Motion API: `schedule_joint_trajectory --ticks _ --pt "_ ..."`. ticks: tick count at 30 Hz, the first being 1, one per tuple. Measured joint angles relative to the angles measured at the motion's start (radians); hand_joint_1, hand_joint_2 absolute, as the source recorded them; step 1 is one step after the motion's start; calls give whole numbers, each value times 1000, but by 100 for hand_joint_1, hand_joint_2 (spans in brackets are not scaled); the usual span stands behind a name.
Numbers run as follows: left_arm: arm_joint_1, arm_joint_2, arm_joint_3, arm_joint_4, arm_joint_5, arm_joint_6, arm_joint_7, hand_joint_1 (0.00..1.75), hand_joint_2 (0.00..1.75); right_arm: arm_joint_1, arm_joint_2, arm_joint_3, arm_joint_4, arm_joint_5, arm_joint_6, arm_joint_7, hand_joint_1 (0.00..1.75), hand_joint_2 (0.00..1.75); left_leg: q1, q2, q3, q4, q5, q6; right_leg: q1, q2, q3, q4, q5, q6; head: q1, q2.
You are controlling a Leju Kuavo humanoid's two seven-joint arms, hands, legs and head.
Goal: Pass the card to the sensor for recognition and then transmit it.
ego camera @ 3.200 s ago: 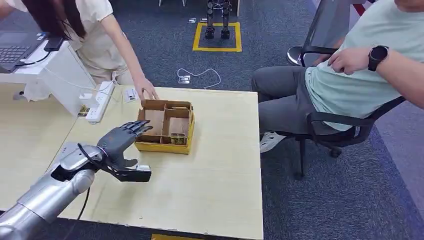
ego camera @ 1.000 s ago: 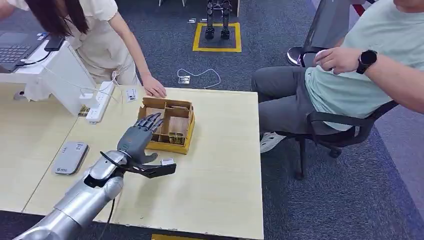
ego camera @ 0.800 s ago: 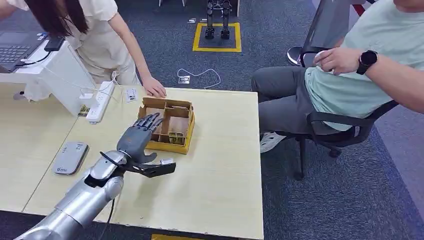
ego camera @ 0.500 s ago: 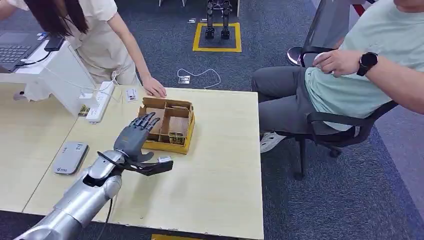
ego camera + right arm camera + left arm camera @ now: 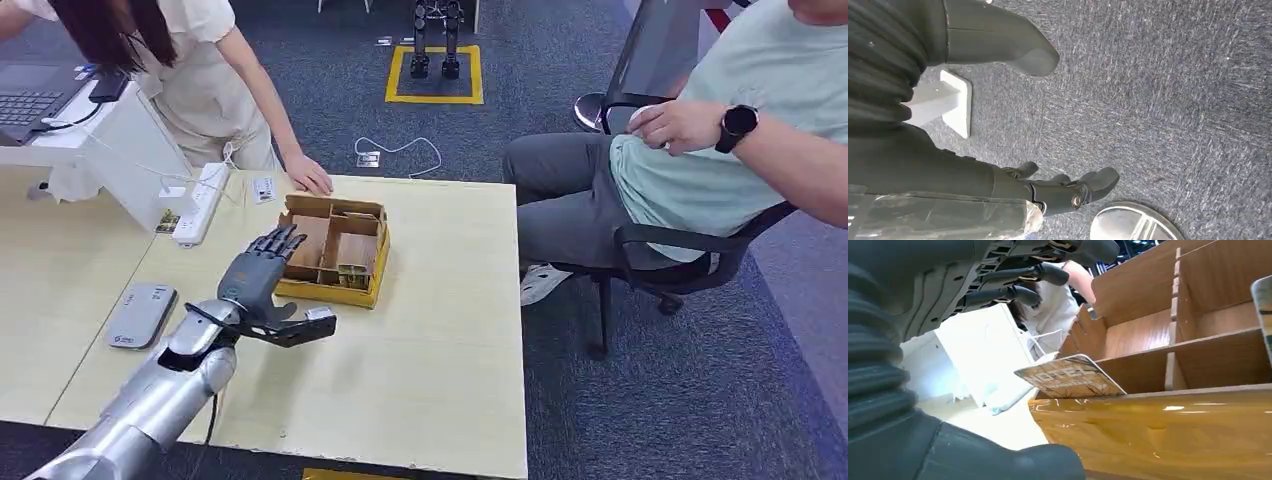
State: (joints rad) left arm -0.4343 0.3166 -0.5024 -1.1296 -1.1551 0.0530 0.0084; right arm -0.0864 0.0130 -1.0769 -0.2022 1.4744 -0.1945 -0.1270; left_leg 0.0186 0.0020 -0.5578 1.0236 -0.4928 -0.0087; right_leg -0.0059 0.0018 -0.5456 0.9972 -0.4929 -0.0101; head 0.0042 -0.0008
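Head view: your left hand is hovering, fingers spread and holding nothing, at the near-left corner of the divided box. The card is leaning inside that corner compartment; you are needing to pinch its raised edge.

Silver left arm, black cable, dark grey robot hand.

Card in the divided box, sensor flat on the counter.
A printed card leans tilted in a compartment of the wooden, yellow-fronted box. The flat grey sensor lies well apart from the box, near the counter's edge.
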Motion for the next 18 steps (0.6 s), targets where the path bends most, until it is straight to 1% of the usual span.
schedule_joint_trajectory --ticks 17,18 --pt "0 0 5 8 0 0 -1 0 175 0 0 0 0 0 0 0 0 175 0 0 0 0 0 0 0 0 0 0 0 0 0 0" --pt "0 0 6 9 0 0 -2 7 175 0 0 0 0 0 0 0 0 175 0 0 0 0 0 0 0 0 0 0 0 0 0 0"
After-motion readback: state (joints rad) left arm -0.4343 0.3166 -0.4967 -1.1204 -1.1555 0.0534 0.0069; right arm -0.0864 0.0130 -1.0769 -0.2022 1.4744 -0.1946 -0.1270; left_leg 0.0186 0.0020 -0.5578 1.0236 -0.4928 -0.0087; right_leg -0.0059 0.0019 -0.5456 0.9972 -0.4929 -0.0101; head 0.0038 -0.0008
